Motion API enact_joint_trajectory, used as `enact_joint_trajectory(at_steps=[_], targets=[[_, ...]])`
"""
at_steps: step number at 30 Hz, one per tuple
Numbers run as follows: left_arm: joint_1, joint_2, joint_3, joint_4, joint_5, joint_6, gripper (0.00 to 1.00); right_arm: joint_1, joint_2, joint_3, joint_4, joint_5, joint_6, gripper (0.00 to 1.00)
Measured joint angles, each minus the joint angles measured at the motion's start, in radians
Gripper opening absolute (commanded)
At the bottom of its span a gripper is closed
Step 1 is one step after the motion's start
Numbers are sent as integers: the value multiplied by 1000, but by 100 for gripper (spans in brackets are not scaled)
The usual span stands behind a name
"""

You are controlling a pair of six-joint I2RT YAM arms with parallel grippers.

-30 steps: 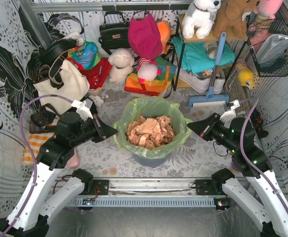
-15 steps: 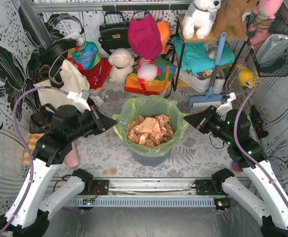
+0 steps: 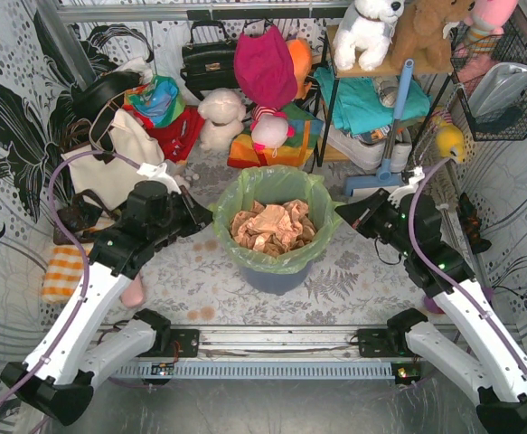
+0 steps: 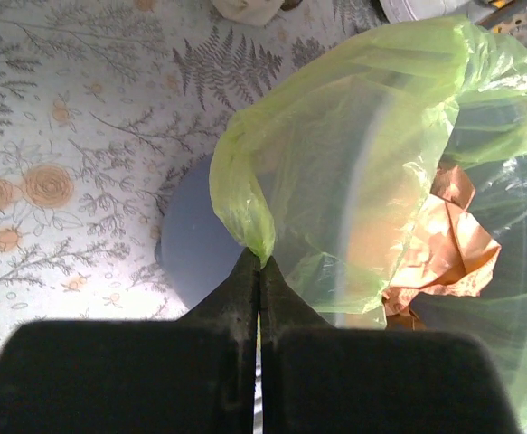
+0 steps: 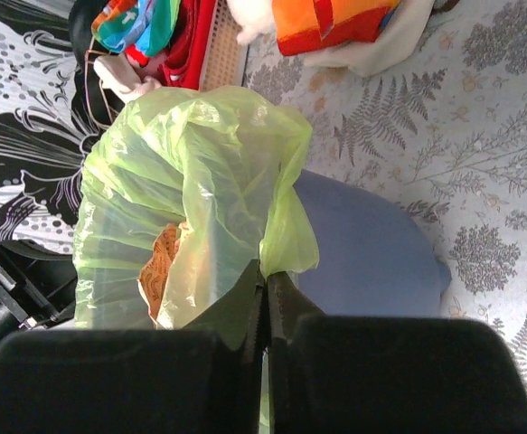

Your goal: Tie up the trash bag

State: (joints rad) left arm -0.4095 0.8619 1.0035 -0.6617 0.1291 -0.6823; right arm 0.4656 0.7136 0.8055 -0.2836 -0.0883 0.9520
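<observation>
The trash bag [image 3: 277, 185] is thin light-green plastic, lining a round blue-grey bin [image 3: 277, 274] at the centre, with crumpled brown paper [image 3: 272, 226] inside. My left gripper [image 3: 211, 216] is shut on the bag's left rim, and in the left wrist view a pinch of green film [image 4: 261, 237] sticks out between the black fingertips of the left gripper [image 4: 260, 262]. My right gripper [image 3: 340, 219] is shut on the bag's right rim; the right wrist view shows the right gripper [image 5: 265, 273] clamping a fold of the trash bag [image 5: 195, 194] beside the bin [image 5: 367, 249].
A cream tote bag [image 3: 118, 163] stands behind the left arm. Soft toys, bags and folded cloth [image 3: 263, 136] crowd the back. A blue-handled broom [image 3: 385, 154] leans by a metal shelf at the back right. An orange-striped cloth [image 3: 64, 271] lies at the left.
Both arms have swung forward and inward with the bag's rim pinched. The rim has moved slightly toward the back.
</observation>
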Motion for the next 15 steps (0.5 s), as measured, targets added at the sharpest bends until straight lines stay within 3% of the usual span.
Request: enact_joint_trajectory(at_steps=[8, 15], targets=[[0, 16, 2, 72, -36, 6, 0, 0, 11, 2, 61, 33, -2, 0], [0, -32, 118, 88, 3, -9, 0, 1, 9, 76, 112, -19, -15, 0]])
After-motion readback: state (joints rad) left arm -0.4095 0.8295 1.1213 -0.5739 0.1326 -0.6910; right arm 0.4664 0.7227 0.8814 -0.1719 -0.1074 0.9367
